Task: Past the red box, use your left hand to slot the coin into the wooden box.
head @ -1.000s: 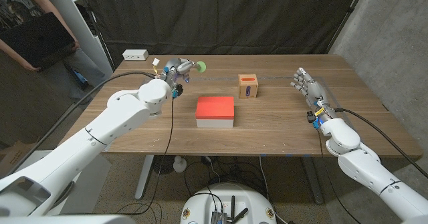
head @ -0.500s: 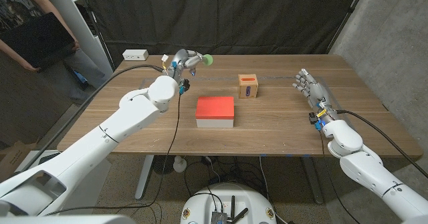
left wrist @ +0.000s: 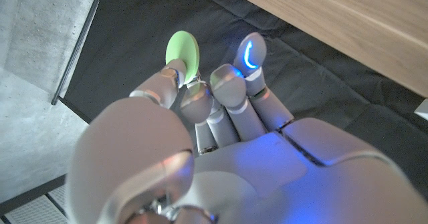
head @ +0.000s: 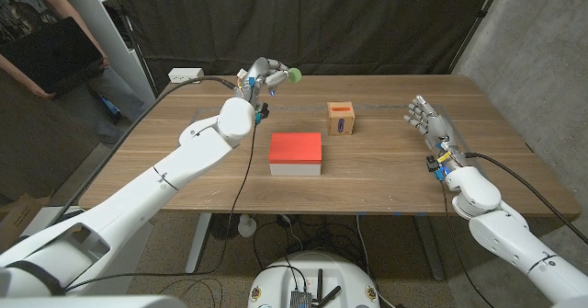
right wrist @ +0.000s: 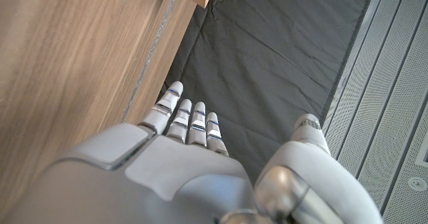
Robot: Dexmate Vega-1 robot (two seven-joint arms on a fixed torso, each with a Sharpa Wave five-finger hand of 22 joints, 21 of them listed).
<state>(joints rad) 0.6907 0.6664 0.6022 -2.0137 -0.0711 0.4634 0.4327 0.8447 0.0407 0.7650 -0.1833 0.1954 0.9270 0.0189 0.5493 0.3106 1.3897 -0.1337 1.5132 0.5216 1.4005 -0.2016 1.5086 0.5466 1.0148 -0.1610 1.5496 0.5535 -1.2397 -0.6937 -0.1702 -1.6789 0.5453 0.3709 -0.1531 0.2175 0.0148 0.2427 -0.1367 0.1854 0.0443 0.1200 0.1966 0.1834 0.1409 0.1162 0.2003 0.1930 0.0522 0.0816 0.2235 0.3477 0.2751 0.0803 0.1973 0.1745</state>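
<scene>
The left hand (head: pixel 262 73) is raised over the far left part of the wood-grain worktop (head: pixel 367 170), pinching a flat, round, pale green coin (head: pixel 295 76) between its fingertips; in the left wrist view the coin (left wrist: pixel 183 54) stands on edge above smooth grey fingers (left wrist: pixel 231 90), one tip glowing blue. The coin is held past the red box (head: pixel 296 148), a low block with a matt red lid over white sides lying at the middle of the worktop. Well to the right of the coin sits the wooden box (head: pixel 341 119), a small cube with a dark slot in a purple patch on its near face; bare board lies between it and the hand. The right hand (head: pixel 427 121) is near the right edge, fingers straight and close together, holding nothing; whether it touches the board I cannot tell. A white power strip (head: pixel 186 74) lies at the far left corner. A person (head: pixel 37 32) stands beyond, cut off by the frame.
</scene>
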